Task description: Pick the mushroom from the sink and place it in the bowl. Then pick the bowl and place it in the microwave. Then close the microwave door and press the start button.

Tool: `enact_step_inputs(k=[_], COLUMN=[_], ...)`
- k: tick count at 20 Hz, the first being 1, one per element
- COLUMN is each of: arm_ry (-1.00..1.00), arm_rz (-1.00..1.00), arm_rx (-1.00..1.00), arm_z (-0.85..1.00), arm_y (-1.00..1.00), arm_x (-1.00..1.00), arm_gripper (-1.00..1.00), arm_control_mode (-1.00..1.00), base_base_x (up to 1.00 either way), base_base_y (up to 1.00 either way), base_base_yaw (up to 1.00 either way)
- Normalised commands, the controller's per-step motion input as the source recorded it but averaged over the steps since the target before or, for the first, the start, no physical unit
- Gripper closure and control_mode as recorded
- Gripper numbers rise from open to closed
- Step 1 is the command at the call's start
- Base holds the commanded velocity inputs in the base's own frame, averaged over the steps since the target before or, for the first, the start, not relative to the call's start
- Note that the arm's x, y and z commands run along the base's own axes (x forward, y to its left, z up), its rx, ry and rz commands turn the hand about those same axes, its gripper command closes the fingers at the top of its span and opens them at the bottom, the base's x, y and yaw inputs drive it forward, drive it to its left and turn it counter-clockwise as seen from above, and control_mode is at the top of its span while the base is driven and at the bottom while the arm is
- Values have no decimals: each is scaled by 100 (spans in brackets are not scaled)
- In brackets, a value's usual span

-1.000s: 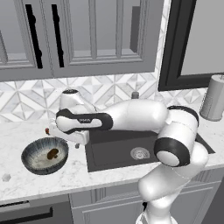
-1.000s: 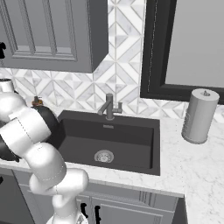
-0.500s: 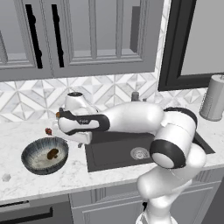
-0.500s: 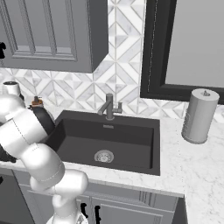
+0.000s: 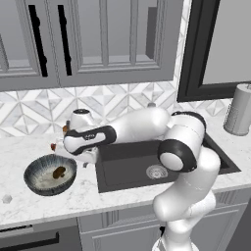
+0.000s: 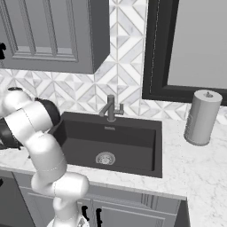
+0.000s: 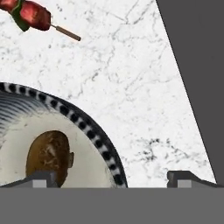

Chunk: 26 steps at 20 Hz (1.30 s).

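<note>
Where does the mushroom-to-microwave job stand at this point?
Done: the mushroom already lies inside the bowl on the counter left of the sink, whose basin holds only its drain. In hand: nothing; the gripper is open, hanging over the bowl's rim. Left: grasping the bowl, carrying it to the microwave, shutting the door and pressing start.

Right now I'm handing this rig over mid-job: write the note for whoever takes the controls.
Pincer: open, holding nothing, above the rim of the bowl, one finger over the inside, the other over the counter.
Mushroom: lying in the bowl, which stands on the counter left of the sink.
Done: mushroom moved from sink to bowl.
Left: grip the bowl, carry it into the microwave, close its door, press start.
Note: a skewer lies on the counter behind the bowl.
</note>
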Motion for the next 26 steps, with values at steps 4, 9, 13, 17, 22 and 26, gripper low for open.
enact_step_inputs(k=[4, 9, 13, 17, 22, 26], arm_ry=[0, 0, 0, 0, 0, 1], arm_rz=[0, 0, 0, 0, 1, 1], arm_rx=[0, 0, 0, 0, 0, 0], arm_z=[-28, -29, -28, -17, -12, -8], arm_y=[16, 6, 21, 18, 12, 3], arm_x=[19, 6, 1, -4, -25, -30], arm_gripper=[-100, -100, 100, 100, 100, 100], arm_control_mode=[-100, -100, -100, -100, -100, -100], base_base_x=[0, 0, 0, 0, 0, 0], base_base_y=[0, 0, 0, 0, 0, 0], base_base_yaw=[0, 0, 0, 0, 0, 0])
